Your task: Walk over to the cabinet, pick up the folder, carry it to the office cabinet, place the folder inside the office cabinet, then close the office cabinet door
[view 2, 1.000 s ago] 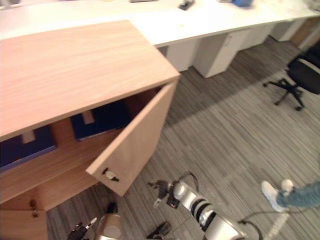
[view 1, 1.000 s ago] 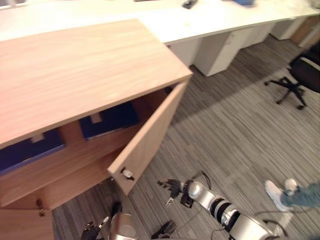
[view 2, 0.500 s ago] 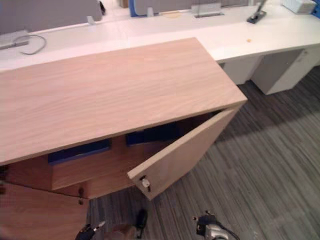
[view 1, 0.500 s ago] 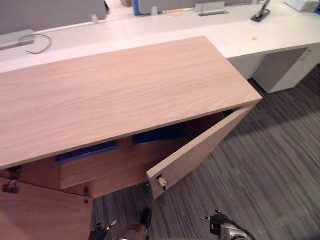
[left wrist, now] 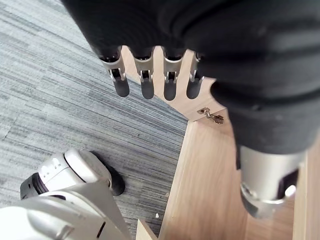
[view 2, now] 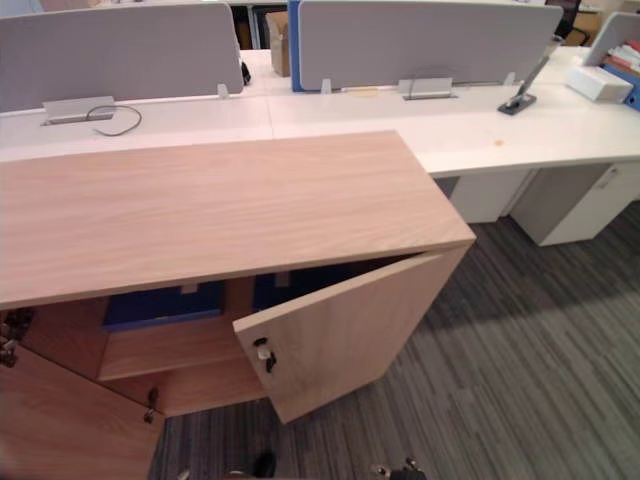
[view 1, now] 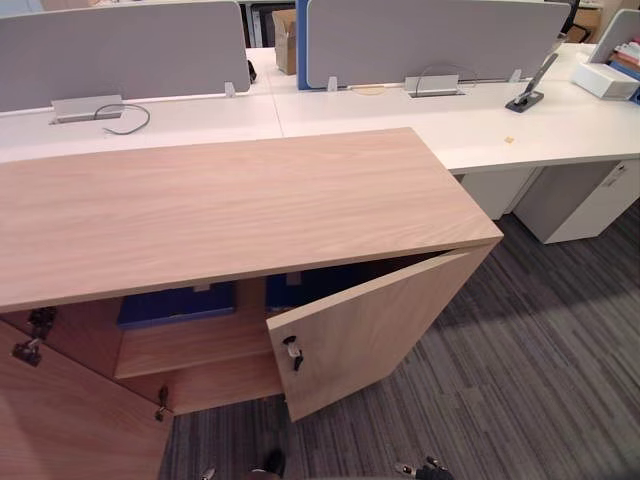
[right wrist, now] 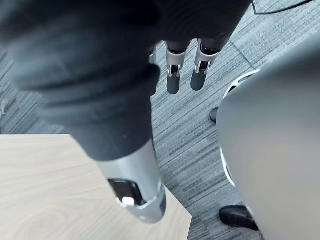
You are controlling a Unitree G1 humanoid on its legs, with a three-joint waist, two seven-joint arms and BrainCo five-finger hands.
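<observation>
The wooden office cabinet (view 1: 230,205) stands in front of me with both doors ajar. Its right door (view 1: 370,335) swings out toward me, and its left door (view 1: 70,420) hangs open at the lower left. Two dark blue folders lie on the upper shelf inside, one on the left (view 1: 175,303) and one (view 1: 310,285) partly behind the right door. My left hand (left wrist: 144,82) hangs low beside the left door, fingers straight, holding nothing. My right hand (right wrist: 172,75) hangs over the carpet by the right door's edge, fingers straight and empty. Its fingertips (view 1: 425,468) peek in at the bottom edge.
A row of white desks (view 1: 500,120) with grey partition screens (view 1: 430,40) runs behind the cabinet. A white pedestal (view 1: 585,200) stands under the right desk. Grey striped carpet (view 1: 540,360) stretches to the right of the cabinet.
The whole picture has shifted: the cabinet now shows square-on with the desks behind. The right arm, the office chair and a person's leg have left the picture.
</observation>
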